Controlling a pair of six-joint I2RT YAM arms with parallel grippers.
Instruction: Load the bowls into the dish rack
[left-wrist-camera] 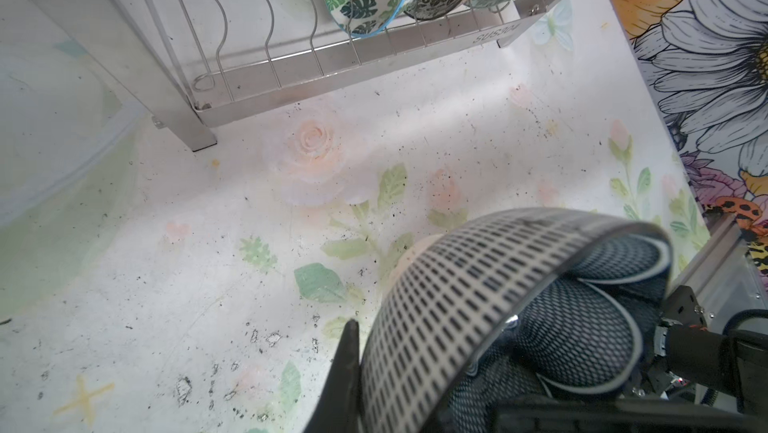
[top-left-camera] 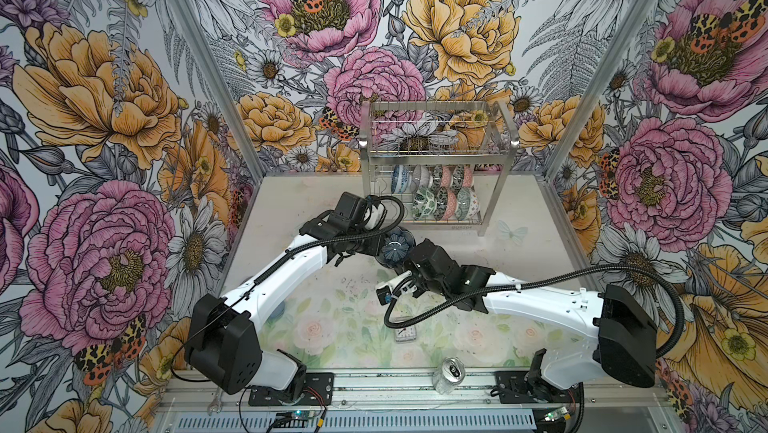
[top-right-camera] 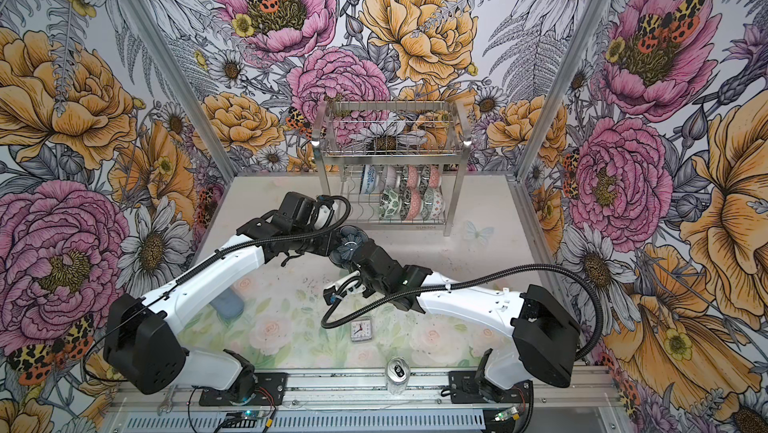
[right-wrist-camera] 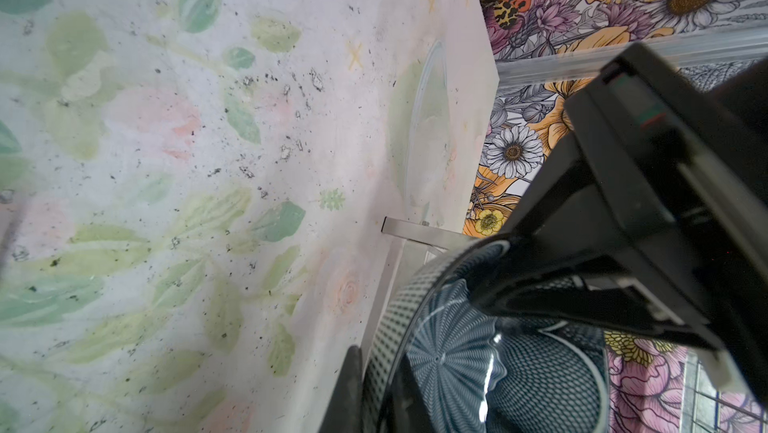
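A robot test cell in a lab; bold floral-printed wall panels (top-left-camera: 104, 119) on silver aluminium frame posts (top-left-camera: 199, 50) box in a pale flower-printed tabletop (top-left-camera: 332, 327); along the lower edge of both top views a bare metal mounting rail (top-left-camera: 374, 385) carries two white-and-black robot arms (top-left-camera: 291, 260), beside exposed circuit boards (top-left-camera: 291, 414).

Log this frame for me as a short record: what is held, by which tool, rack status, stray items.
held item: dark blue bowl, between the two tools, in front of the rack
left tool: shut on the bowl's rim
right tool: at the same bowl's rim; grip unclear
dish rack: racked bowls stand on edge in the lower wavy-wire tier, two rows
stray items: clock; drink can at the front edge
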